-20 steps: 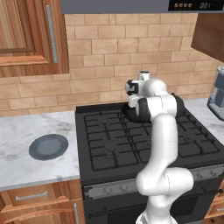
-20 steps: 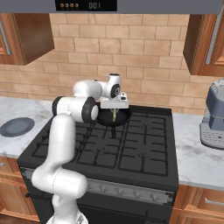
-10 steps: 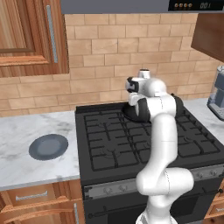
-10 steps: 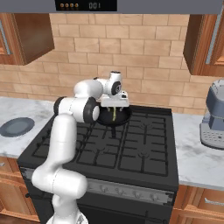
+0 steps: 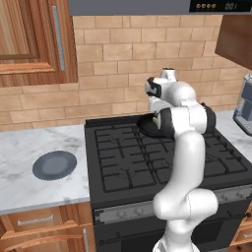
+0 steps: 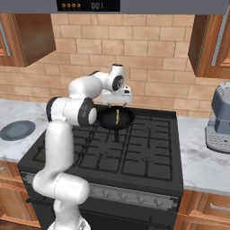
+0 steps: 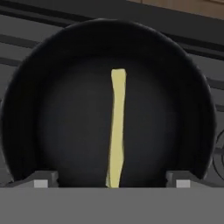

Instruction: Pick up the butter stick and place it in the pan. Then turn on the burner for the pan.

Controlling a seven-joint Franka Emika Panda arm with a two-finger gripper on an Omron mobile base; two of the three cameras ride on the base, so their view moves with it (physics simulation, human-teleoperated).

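Up close, the hand view showed the butter stick [image 7: 117, 127] lying free in the pan [image 7: 52, 78]; the gripper [image 6: 116, 104] hung wide open, holding nothing.

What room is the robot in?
A kitchen, it looks like. There's a black stove with a pan on it, wooden cabinets on a brick wall, and a plate on the marble counter.

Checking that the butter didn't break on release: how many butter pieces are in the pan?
1: a single butter stick lying across the middle of the pan, under the open gripper. Its near end is cut off at the hand view's bottom.
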